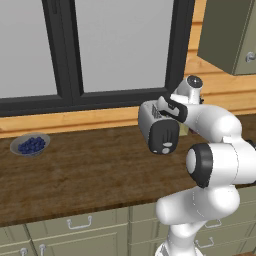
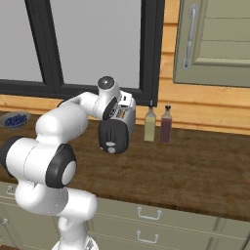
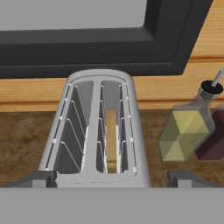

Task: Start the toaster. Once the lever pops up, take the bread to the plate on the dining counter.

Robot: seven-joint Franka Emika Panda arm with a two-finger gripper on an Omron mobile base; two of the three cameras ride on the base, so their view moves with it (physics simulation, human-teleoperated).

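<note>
The silver-white toaster (image 1: pixel 160 131) (image 2: pixel 117 128) stands on the wooden counter under the window, its dark end panel facing the base. From the hand view I look down at a slant on the toaster (image 3: pixel 94 131) and its two slots. The tan bread (image 3: pixel 111 140) stands sunk in the right slot, while the left slot holds nothing. My gripper (image 3: pixel 113 179) hovers open just above the toaster's near end, one fingertip (image 3: pixel 43 178) on each side. The arm's wrist covers part of the toaster's top in both base views. The plate and the dining counter are out of view.
A yellow bottle (image 2: pixel 150 124) (image 3: pixel 183 131) and a dark red bottle (image 2: pixel 166 124) stand just right of the toaster. A grey bowl of blueberries (image 1: pixel 31 145) (image 2: pixel 14 119) sits far left. A wall cabinet (image 2: pixel 215 41) hangs at the upper right. Drawers (image 1: pixel 80 222) run below the counter.
</note>
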